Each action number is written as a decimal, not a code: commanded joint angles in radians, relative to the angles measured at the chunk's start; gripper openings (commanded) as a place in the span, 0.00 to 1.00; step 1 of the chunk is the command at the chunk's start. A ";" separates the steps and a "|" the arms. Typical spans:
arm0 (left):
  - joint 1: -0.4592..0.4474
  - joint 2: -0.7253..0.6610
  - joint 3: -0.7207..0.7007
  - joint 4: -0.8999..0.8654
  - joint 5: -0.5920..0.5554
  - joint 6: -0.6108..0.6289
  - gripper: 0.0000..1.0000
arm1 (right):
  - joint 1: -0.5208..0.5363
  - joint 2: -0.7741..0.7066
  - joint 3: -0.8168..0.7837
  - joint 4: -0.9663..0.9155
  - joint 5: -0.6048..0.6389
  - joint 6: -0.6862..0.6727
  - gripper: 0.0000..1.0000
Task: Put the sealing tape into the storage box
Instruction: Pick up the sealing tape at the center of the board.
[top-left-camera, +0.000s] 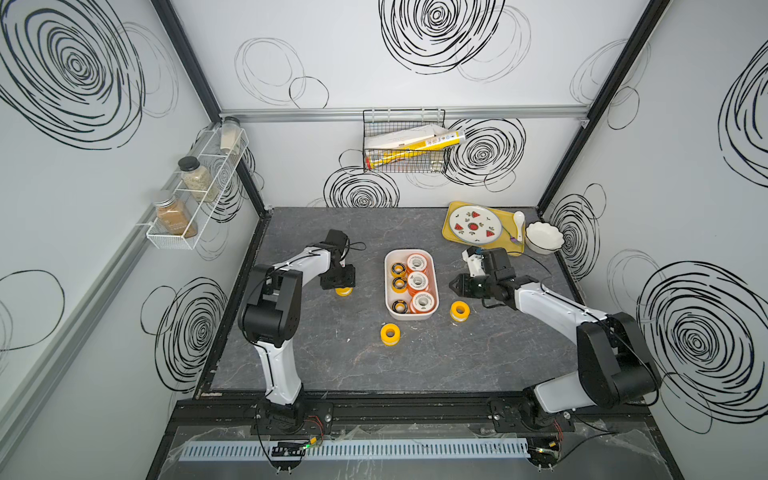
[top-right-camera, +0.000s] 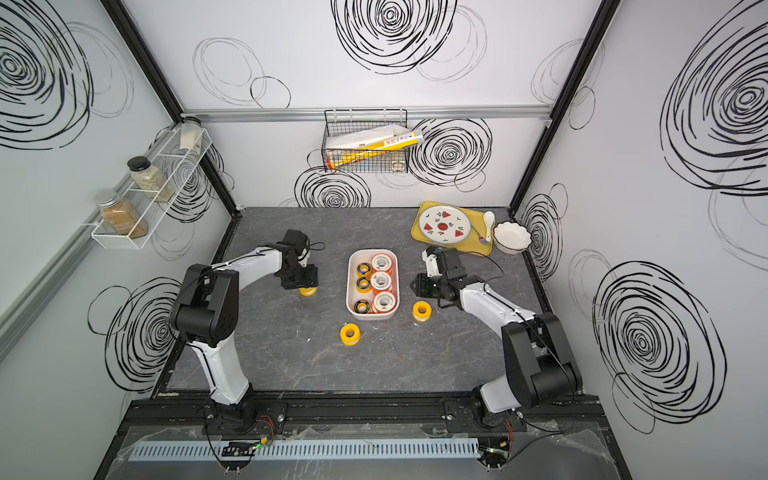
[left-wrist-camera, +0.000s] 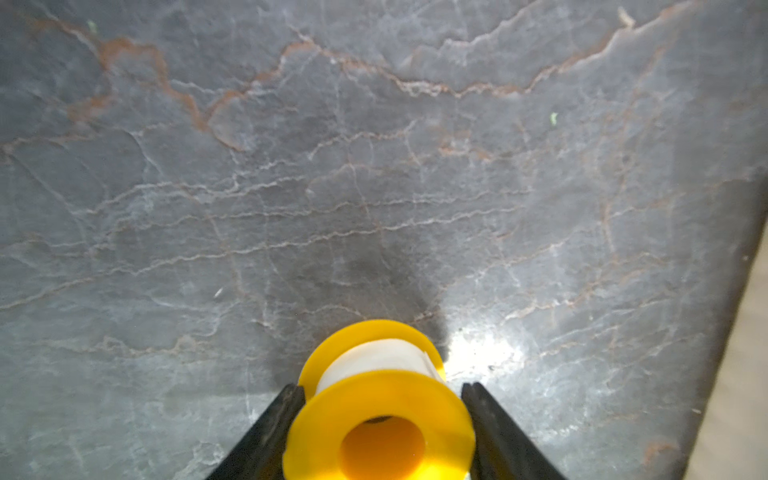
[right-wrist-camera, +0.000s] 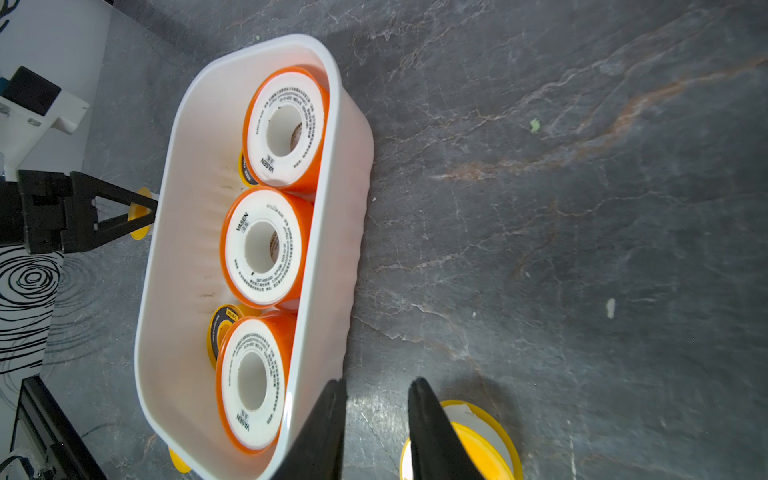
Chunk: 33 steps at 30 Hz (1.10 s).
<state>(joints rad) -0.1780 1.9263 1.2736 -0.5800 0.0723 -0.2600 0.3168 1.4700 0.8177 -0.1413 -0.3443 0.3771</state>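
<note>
The sealing tape is split between box and table. In the storage box (top-left-camera: 387, 291) three orange spools (top-left-camera: 417, 281) with white faces fill one long side and three black-faced spools (top-left-camera: 399, 284) fill the other. All lie flat with their centre holes up.

The box stands just ahead of the tips of the right gripper (right-wrist-camera: 378, 384), with a long wall (right-wrist-camera: 187, 208) turned toward them. These jaws stand a little apart, with only bare table (right-wrist-camera: 582, 249) between them.

Just to one side of those fingers a second yellow spool (top-left-camera: 460, 310) lies flat. In both top views it is clear of them.

Across the box from the right jaws, a yellow spool (left-wrist-camera: 374, 399) sits on the table between the fingers (left-wrist-camera: 286, 415) of the left gripper (left-wrist-camera: 381, 386), its hole toward the wrist and white tape showing between its flanges. The fingers stand close against the flange rim on either side. Whether they already press on it I cannot tell.

A third yellow spool (top-left-camera: 390, 333) lies well apart from both pairs of jaws, near the end of the box (top-right-camera: 371, 316) that faces the arm bases.

Behind the right wrist, away from the jaws, is a yellow tray (top-left-camera: 505, 211) with a painted plate (top-left-camera: 476, 224) and a spoon (top-left-camera: 518, 220). A white bowl (top-left-camera: 543, 237) sits just beside the tray.
</note>
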 joint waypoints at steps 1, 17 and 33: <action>-0.006 0.003 0.026 -0.011 -0.019 0.005 0.61 | -0.004 0.018 0.031 0.009 -0.034 -0.014 0.32; -0.009 -0.073 0.011 0.008 0.002 0.002 0.60 | -0.004 0.144 0.148 0.076 -0.163 0.007 0.34; -0.109 -0.089 0.166 -0.071 0.042 0.037 0.61 | -0.003 0.307 0.283 0.040 -0.205 0.016 0.35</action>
<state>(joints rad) -0.2634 1.8515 1.3834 -0.6205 0.1081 -0.2462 0.3164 1.7702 1.0756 -0.0788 -0.5556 0.3798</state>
